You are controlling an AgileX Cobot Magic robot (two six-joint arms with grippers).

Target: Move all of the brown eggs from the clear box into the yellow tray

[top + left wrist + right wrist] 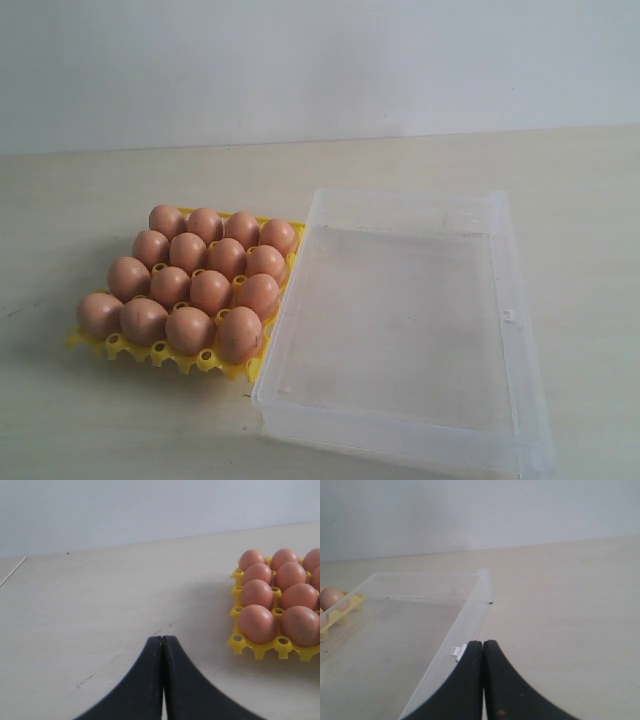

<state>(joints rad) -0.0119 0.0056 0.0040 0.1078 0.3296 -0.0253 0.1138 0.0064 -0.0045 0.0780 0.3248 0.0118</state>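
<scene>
1. Pale, wood-toned tabletop (100,420) runs flat to a plain whitish wall (320,60). A few faint dark scuffs mark it just ahead of my left gripper (162,640).
2. My yellow tray (150,352) sits left of the middle in the exterior view. The clear box (400,320) lies just beside its right edge, and I cannot tell whether they touch.
3. The brown eggs (210,290) fill the tray, sixteen in four rows of four, one per cup. Each stands with its long axis upright, and the one at the near right corner leans a little.
4. The box lies open side up, its long axis running from the near edge away toward the wall.
5. My left gripper has its fingers pressed together with nothing between them, over bare table apart from the tray.
6. My right gripper (483,644) is pinched together too and holds nothing, beside the box's long wall near a small white tab (458,652).
</scene>
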